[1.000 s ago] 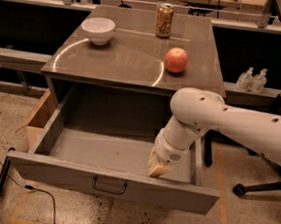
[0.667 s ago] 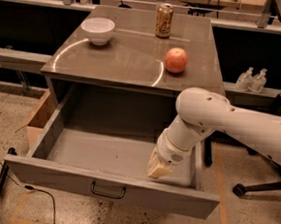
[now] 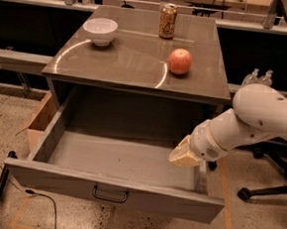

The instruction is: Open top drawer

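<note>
The top drawer (image 3: 54,178) is a wide grey metal drawer under the table top, pulled far out toward me. Its grey inside (image 3: 115,159) is bare, and a small black bar handle (image 3: 110,194) sits at the centre of its front. My gripper (image 3: 182,156), tan at the tip of a white arm (image 3: 262,116), hangs over the right inside part of the drawer, just behind the front panel and near the right wall. It is away from the handle. No other drawers show.
On the table top (image 3: 132,71) stand a white bowl (image 3: 100,30), a drink can (image 3: 167,20) and a red apple (image 3: 180,61). A cardboard box (image 3: 39,120) sits left of the drawer. An office chair base (image 3: 256,190) stands at the right. A cable (image 3: 42,198) lies on the floor.
My gripper has moved a little right and up inside the drawer, away from the front panel. The drawer stays pulled out about as far as before.
</note>
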Robot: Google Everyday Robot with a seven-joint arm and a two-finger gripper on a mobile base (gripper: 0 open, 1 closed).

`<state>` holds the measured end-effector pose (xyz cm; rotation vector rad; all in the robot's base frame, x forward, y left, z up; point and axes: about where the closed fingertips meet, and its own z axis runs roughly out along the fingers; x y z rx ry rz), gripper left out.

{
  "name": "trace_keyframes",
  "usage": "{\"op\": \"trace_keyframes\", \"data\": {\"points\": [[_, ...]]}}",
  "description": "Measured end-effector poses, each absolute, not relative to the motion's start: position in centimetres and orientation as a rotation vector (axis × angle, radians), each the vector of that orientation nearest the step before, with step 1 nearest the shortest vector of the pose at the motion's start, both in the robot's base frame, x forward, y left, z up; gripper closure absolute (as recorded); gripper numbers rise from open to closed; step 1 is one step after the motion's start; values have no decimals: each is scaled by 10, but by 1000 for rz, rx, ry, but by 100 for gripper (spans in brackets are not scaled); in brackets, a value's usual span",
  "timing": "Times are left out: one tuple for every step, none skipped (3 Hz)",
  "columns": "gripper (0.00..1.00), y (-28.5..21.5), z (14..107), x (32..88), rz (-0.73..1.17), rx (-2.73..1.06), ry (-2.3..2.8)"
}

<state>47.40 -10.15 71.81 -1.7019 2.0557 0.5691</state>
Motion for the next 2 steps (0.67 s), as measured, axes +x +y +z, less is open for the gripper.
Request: {"op": "trace_keyframes", "data": {"points": [[100, -149, 759, 479, 629, -1471, 2012], [75, -149, 767, 480, 638, -1443, 2002]]}}
